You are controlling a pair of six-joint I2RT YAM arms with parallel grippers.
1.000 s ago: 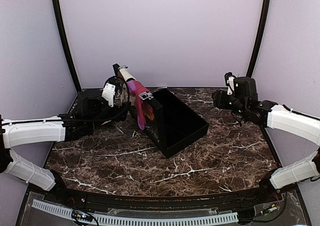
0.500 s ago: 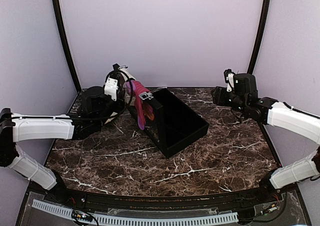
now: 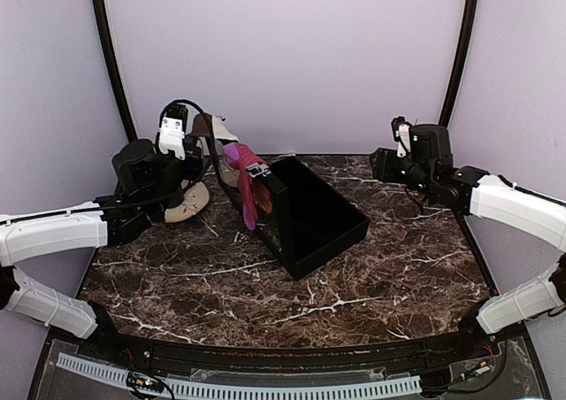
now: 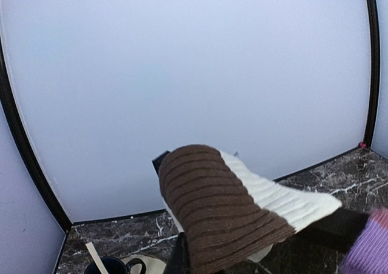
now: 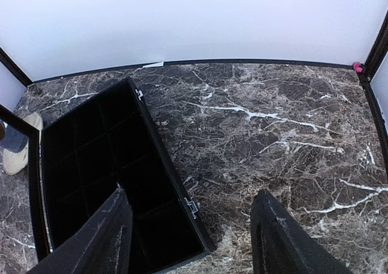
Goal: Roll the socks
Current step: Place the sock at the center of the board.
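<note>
At the far left of the marble table [image 3: 371, 285], the left gripper [image 3: 200, 128] is pinched tight on the cream sock [image 3: 225, 134] and pulls at it while it still hangs over the case's raised lid. In the left wrist view the sock's brown ribbed cuff fills the foreground and hides the fingers, and the cream foot trails off to the right. Pulling it off the lid probably frees the limp cloth, so it can be laid flat for rolling. The pink sock [image 3: 250, 186] hangs draped over the left edge of the black case [image 3: 327, 232], apart from the cream one, and neither is rolled yet. The right gripper [image 5: 191, 204] hovers to the right of the case with its fingers spread and nothing between them. It is likely parked there to leave the left arm room, ready to pin or take an end once a sock is set down. The dark blue cup [image 4: 112, 266] sits on the saucer.
</note>
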